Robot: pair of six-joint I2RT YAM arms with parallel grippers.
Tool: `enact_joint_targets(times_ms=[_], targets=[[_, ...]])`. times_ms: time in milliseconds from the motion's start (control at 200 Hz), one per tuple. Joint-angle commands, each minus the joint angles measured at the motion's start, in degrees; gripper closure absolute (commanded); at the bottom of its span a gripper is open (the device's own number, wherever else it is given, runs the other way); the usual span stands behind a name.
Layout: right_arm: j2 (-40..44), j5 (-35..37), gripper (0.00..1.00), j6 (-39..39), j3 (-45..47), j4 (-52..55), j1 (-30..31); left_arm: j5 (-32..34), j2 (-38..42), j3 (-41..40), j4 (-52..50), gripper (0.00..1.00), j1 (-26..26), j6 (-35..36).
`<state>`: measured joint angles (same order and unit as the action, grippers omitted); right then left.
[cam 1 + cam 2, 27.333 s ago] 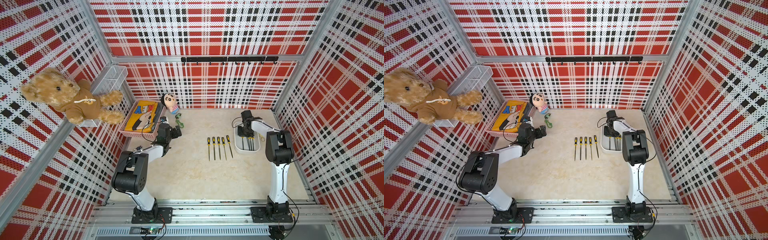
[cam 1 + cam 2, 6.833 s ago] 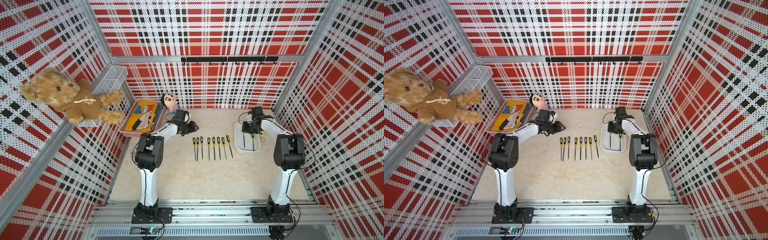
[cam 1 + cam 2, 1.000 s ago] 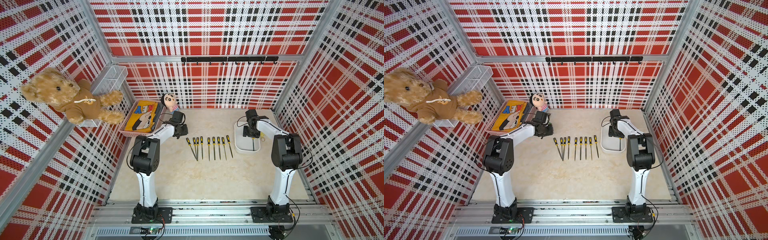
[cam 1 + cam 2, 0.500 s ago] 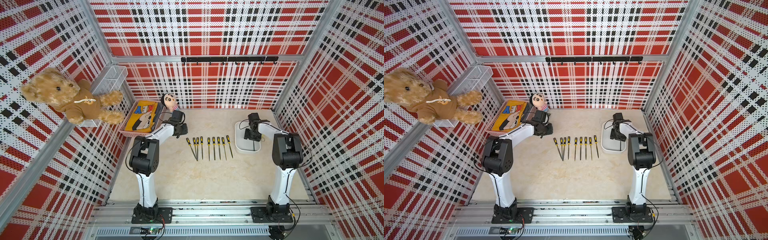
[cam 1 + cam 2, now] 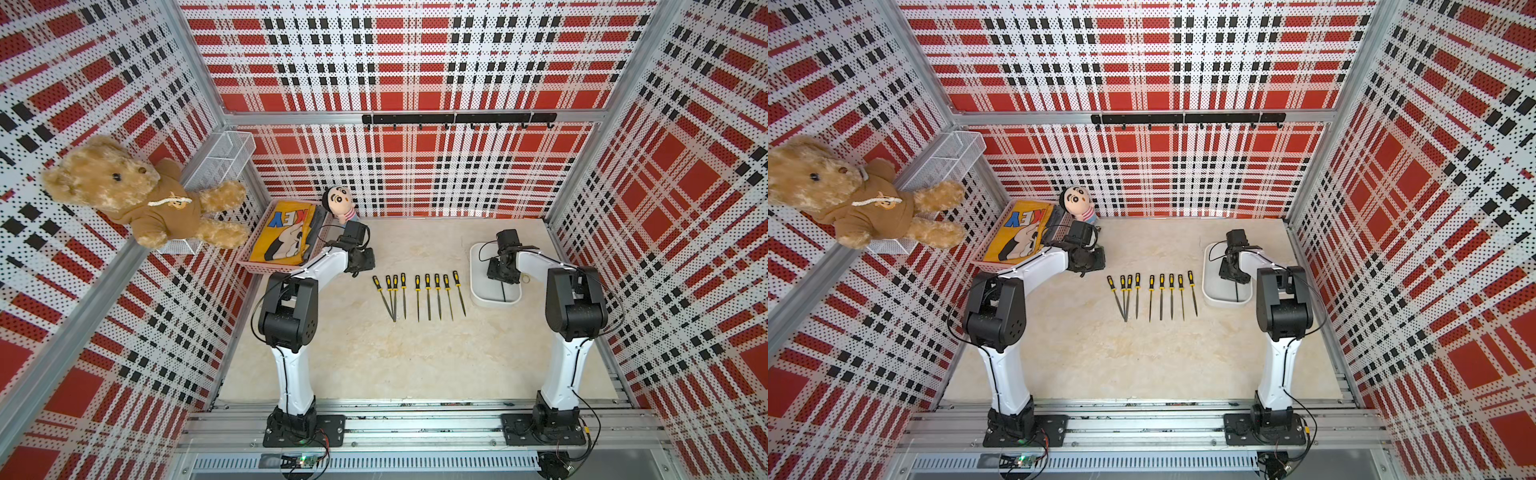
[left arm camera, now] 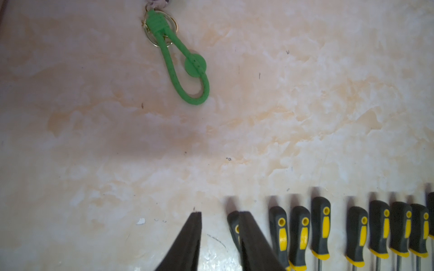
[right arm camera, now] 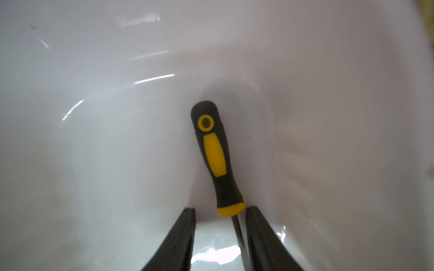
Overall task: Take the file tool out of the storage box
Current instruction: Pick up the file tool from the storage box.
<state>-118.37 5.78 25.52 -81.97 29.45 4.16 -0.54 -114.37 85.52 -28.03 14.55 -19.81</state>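
The storage box [image 5: 482,286] [image 5: 1213,291] is a shallow white tub at the right of the table, seen in both top views. One file tool [image 7: 215,154] with a black and yellow handle lies inside it. My right gripper [image 7: 219,211] [image 5: 503,274] reaches down into the box. Its jaws straddle the file's thin shaft just below the handle, with a gap left on one side. My left gripper [image 6: 219,214] [image 5: 361,266] hangs open over bare table beside the outermost file of a row. Nothing is between its fingers.
Several files [image 5: 428,291] [image 6: 321,230] lie in a row mid-table, the leftmost slanted. A pink basket [image 5: 249,259] holding yellow cloth, a small doll [image 5: 338,203] and a green key strap [image 6: 185,63] sit at the back left. A teddy bear [image 5: 133,195] and a wire basket [image 5: 220,160] hang on the left wall.
My right gripper has shifted a little sideways in the box and its jaws have narrowed around the file's shaft. The left arm has moved down and to the side.
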Motion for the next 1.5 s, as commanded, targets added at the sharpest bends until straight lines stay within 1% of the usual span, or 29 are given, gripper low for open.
enact_joint_targets(times_ms=[0, 85, 135, 296, 376, 411, 461, 481, 576, 721, 736, 797, 887, 1002, 1112, 1217, 1293, 1343, 1393, 1423, 1493], targets=[[-2.24, -4.35, 0.73, 0.22, 1.96, 1.92, 0.06, 0.69, 1.08, 1.58, -0.8, 0.65, 0.06, 0.83], [-2.32, -5.39, 0.95, -0.14, 1.56, 2.1, 0.06, 0.72, 0.88, 1.86, -1.02, 0.65, 0.07, 0.87], [-2.23, -5.97, 1.0, -0.39, 1.51, 2.04, 0.06, 0.71, 0.88, 2.03, -1.02, 0.65, 0.1, 0.83], [-1.24, -8.02, 1.0, -1.95, 1.78, 1.16, 0.4, -1.09, 0.37, 3.25, -0.89, 0.65, 0.06, 0.38], [0.24, -11.0, 1.0, -3.36, 1.99, -0.23, 0.42, -4.06, 0.14, 4.33, -0.38, 0.65, 0.06, 0.43], [1.24, -13.14, 1.0, -4.18, 2.2, -1.4, 0.41, -6.98, 0.14, 4.69, 0.48, 0.64, 0.09, 0.65], [3.06, -17.0, 1.0, -5.49, 2.51, -3.26, 0.41, -12.9, 0.37, 4.67, 2.76, 0.64, 0.06, 0.65], [3.78, -18.72, 1.0, -6.11, 2.6, -4.07, 0.43, -15.45, 0.58, 4.39, 3.86, 0.64, -1.78, 0.54], [7.26, -29.33, 1.0, -8.64, 2.74, -7.75, 0.41, -25.05, 1.87, 3.11, 10.0, 0.64, -3.08, -0.69], [11.6, -43.19, 1.0, -10.46, 3.49, -12.21, 0.41, -35.84, 2.91, 2.73, 15.8, 0.64, -4.17, -1.01], [12.02, -44.3, 1.0, -10.56, 3.61, -12.61, 0.45, -36.87, 3.03, 2.63, 16.51, 0.64, -4.22, -2.43], [13.8, -48.23, 1.0, -10.59, 4.12, -14.33, 0.47, -40.53, 3.81, 2.04, 19.77, 0.64, -4.26, -3.99], [15.56, -53.15, 1.0, -10.24, 3.96, -15.29, 0.79, -45.19, 5.46, -0.35, 28.15, 0.61, -4.15, -8.05], [16.66, -56.7, 1.0, -10.02, 2.58, -14.43, 2.21, -49.35, 6.52, -3.16, 40.21, 0.6, -4.0, -15.08], [16.22, -61.39, 1.0, -7.63, 1.13, -15.52, 4.65, -52.52, 6.92, -4.91, 49.21, 0.6, -3.35, -20.58], [14.48, -63.51, 1.0, -5.91, -1.17, -15.85, 7.43, -54.13, 6.88, -4.31, 50.16, 0.58, -2.21, -19.87], [13.38, -66.32, 1.0, -1.52, -1.43, -20.9, 8.56, -55.84, 6.89, -4.8, 51.07, 0.53, -1.51, -18.87], [12.8, -67.92, 1.0, 1.38, -1.55, -24.34, 9.32, -57.43, 7.13, -6.24, 54.23, 0.51, -1.46, -19.56], [12.22, -68.86, 1.0, 2.55, -2.55, -25.4, 10.32, -59.16, 7.31, -8.48, 59.63, 0.51, -1.79, -22.77], [11.67, -69.37, 1.0, 2.7, -3.37, -25.21, 10.85, -60.01, 7.54, -10.04, 63.99, 0.49, -2.11, -25.2], [10.48, -70.81, 1.0, 3.32, -5.31, -24.86, 11.97, -60.84, 7.88, -13.89, 75.21, 0.46, -3.01, -32.87]])
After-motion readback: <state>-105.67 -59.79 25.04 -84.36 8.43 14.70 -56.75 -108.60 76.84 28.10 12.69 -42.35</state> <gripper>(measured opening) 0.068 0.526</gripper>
